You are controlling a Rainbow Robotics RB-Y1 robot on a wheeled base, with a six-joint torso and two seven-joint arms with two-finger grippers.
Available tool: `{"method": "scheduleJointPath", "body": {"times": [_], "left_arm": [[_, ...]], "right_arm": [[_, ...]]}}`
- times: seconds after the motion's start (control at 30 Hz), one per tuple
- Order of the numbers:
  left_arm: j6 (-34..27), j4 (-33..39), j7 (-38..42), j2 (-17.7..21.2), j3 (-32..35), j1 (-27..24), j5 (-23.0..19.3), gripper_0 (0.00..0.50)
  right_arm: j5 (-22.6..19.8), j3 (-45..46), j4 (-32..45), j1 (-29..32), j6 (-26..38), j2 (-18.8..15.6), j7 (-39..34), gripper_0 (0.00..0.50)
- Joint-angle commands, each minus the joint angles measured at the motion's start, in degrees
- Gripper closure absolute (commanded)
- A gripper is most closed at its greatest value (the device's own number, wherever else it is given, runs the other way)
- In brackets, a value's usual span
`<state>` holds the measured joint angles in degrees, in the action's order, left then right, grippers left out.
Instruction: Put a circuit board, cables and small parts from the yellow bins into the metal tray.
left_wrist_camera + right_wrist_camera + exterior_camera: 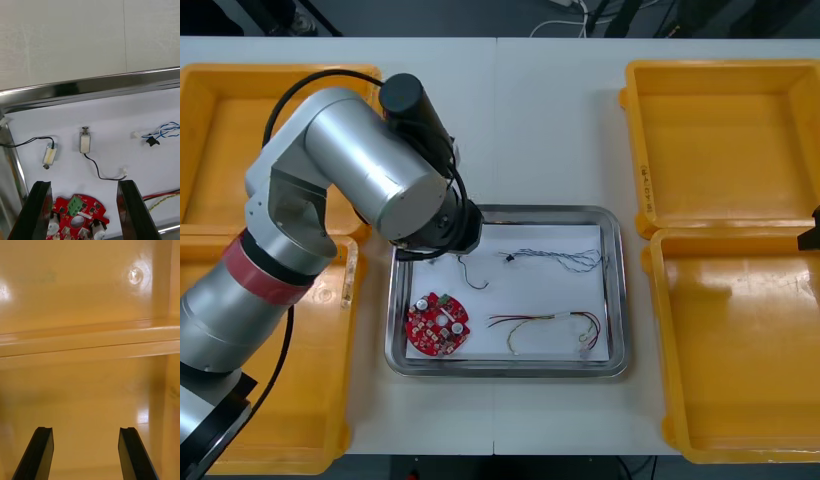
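Hovering left claw (83, 183): released and holding nothing; I hung it over the metal tray's (93, 88) far left corner, my arm (360, 170) crossing the left yellow bins (210, 120).
Small metal parts (85, 141): two lay apart on the white liner (112, 120) just beyond my fingers (39, 210), each trailing a black cable (99, 172).
Circuit board (437, 323): lay flat in the tray's near left part.
Blue and white cable (560, 257): stretched along the far side.
Red and yellow cable (545, 322): lay right of the board.
Progress: every kind was in the tray, so I judged little remained.
Right claw (84, 431): released, parked over the right yellow bins (725, 130), which I judged kept the tray free.
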<state>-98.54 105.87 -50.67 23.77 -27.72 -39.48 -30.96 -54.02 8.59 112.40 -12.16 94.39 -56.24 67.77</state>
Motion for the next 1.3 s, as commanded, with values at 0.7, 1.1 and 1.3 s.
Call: {"method": "scheduleJointPath", "body": {"times": [0.7, 1.1, 1.3], "left_arm": [[-11.5, 7.6, -11.2, 13.1, 22.9, 2.7, -14.3, 0.000], [-11.5, 8.7, -21.3, 16.2, 33.3, 8.4, -16.4, 0.000], [-11.5, 8.7, -26.2, 17.4, 37.4, 11.9, -16.5, 0.000]], "right_arm": [[2.2, 2.5, 1.3, 0.2, -0.4, 2.0, 2.2, 0.000], [-1.1, 2.5, 1.3, 0.3, 0.6, 2.2, 3.4, 0.000], [-1.4, 2.5, 1.3, 0.3, 1.8, 2.2, 3.8, 0.000]]}}
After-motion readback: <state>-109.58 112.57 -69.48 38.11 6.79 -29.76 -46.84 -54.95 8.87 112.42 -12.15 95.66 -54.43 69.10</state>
